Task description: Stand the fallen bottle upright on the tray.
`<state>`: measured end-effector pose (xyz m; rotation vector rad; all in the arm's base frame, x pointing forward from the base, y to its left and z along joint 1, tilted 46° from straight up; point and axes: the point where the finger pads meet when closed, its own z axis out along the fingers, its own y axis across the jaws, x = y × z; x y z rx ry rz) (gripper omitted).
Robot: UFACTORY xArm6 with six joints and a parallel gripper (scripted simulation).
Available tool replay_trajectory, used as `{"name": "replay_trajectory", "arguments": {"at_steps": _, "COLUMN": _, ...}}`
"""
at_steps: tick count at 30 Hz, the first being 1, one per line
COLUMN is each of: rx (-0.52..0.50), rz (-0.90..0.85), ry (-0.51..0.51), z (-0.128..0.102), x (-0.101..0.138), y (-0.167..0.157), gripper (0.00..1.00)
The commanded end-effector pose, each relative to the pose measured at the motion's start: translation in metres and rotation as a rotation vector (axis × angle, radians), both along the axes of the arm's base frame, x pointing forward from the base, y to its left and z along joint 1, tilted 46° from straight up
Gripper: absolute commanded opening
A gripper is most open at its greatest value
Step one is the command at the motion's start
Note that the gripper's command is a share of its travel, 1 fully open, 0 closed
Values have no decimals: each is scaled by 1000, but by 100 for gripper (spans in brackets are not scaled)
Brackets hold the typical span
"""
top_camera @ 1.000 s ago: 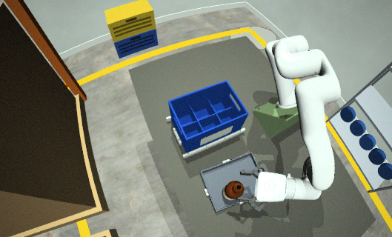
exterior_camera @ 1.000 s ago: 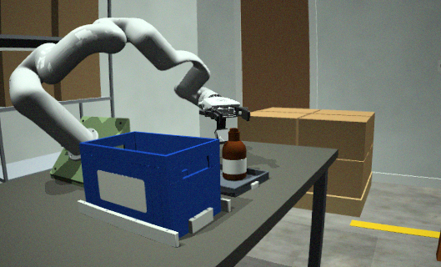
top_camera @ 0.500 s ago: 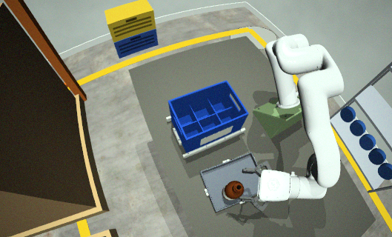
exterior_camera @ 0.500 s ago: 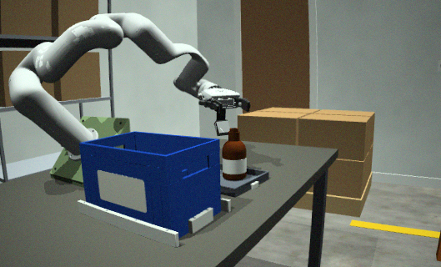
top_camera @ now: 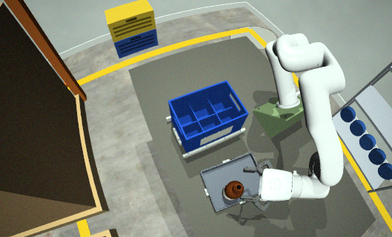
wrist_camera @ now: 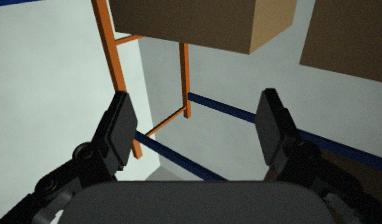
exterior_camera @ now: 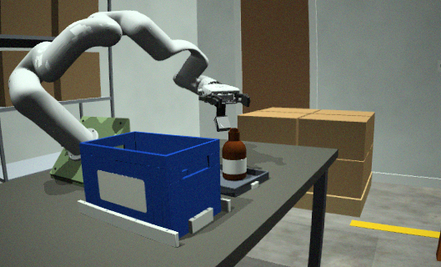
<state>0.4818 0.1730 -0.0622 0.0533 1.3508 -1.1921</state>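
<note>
The brown bottle (top_camera: 234, 189) (exterior_camera: 233, 156) with a white label stands upright on the grey tray (top_camera: 231, 180), near the tray's front edge (exterior_camera: 243, 181). My gripper (top_camera: 247, 185) is open and empty. In the exterior view it hangs (exterior_camera: 223, 118) just above the bottle's cap, apart from it. In the wrist view the two fingers stand wide with nothing between them, and the bottle is out of sight there. The blue crate (top_camera: 207, 115) (exterior_camera: 150, 179) sits level on the table beside the tray.
The arm's green base mount (top_camera: 279, 118) stands behind the tray. Stacked cardboard boxes (exterior_camera: 313, 142) stand beyond the table's far edge. A shelf rack with blue discs (top_camera: 367, 142) is to the right. A yellow and blue cabinet (top_camera: 131, 27) stands on the floor far back.
</note>
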Motion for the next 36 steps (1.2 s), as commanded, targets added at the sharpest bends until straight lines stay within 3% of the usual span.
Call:
{"name": "replay_trajectory", "arguments": {"at_steps": 1, "rx": 3, "rz": 1, "ry": -3, "z": 2, "x": 1, "y": 3, "gripper": 100}}
{"name": "replay_trajectory", "arguments": {"at_steps": 5, "rx": 3, "rz": 1, "ry": -3, "z": 2, "x": 1, "y": 3, "gripper": 100}}
{"name": "replay_trajectory", "arguments": {"at_steps": 6, "rx": 3, "rz": 1, "ry": -3, "z": 2, "x": 1, "y": 3, "gripper": 0}}
{"name": "replay_trajectory", "arguments": {"at_steps": 36, "rx": 3, "rz": 1, "ry": -3, "z": 2, "x": 1, "y": 3, "gripper": 0}}
